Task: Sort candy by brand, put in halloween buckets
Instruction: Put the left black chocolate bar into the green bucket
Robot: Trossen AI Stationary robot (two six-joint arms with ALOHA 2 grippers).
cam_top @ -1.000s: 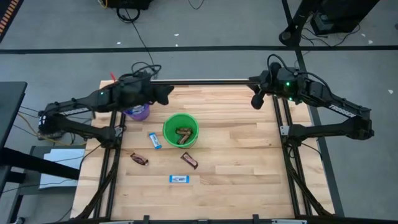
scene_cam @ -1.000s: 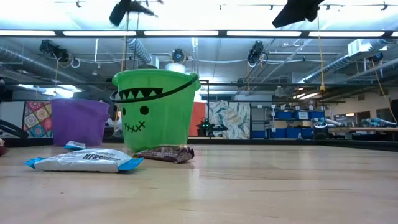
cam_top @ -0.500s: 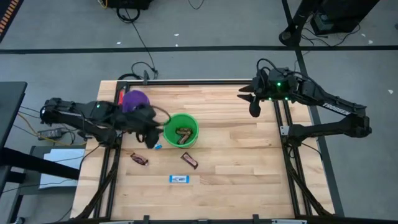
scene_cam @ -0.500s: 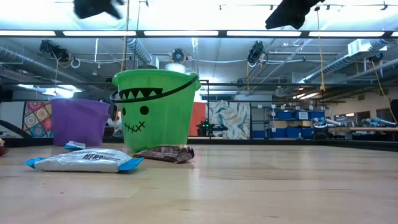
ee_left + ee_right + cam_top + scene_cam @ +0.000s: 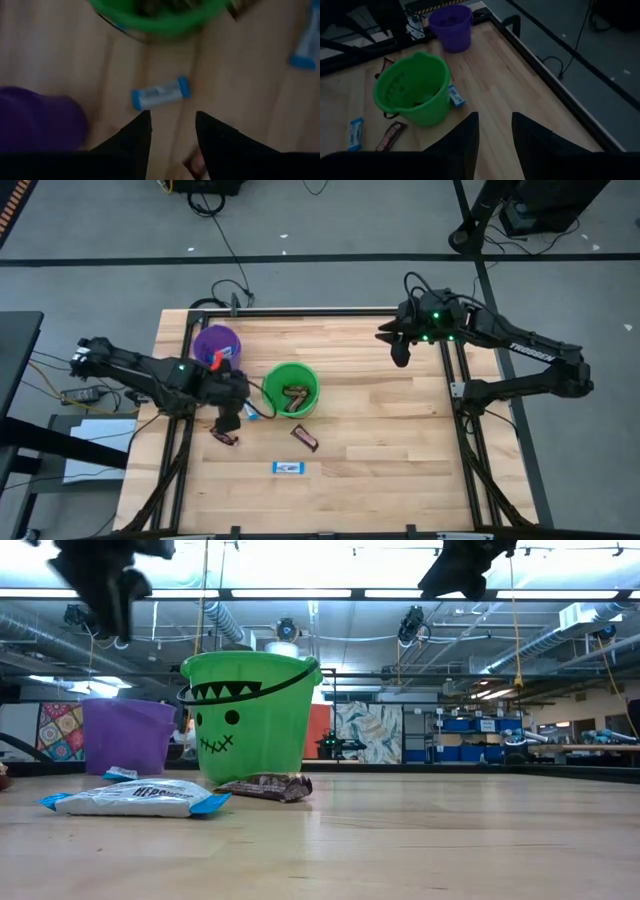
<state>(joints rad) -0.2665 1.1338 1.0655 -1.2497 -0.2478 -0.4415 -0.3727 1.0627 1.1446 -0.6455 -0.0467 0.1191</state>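
The green bucket (image 5: 290,388) stands mid-table with dark brown candy inside. The purple bucket (image 5: 217,345) stands to its far left. Loose on the wood lie a blue-and-white candy (image 5: 160,93) beside the green bucket, a brown one (image 5: 225,437), another brown one (image 5: 304,438) and a second blue one (image 5: 288,468). My left gripper (image 5: 228,408) hangs open, pointing down, above the table between the first blue candy and the left brown one. My right gripper (image 5: 400,345) is open, raised over the far right of the table.
Bare wood fills the table's right half and near edge. A black frame rail (image 5: 300,310) runs along the far edge. The green bucket's wall (image 5: 250,715) stands close on the right of my left gripper. In the low view both arms come in from the top.
My left gripper has swung from the far side of the table toward the near edge and come down, tipping from nearly level to pointing down and rolling about its own axis. It now hangs left of the green bucket. My right gripper has drifted a little toward the table's left.
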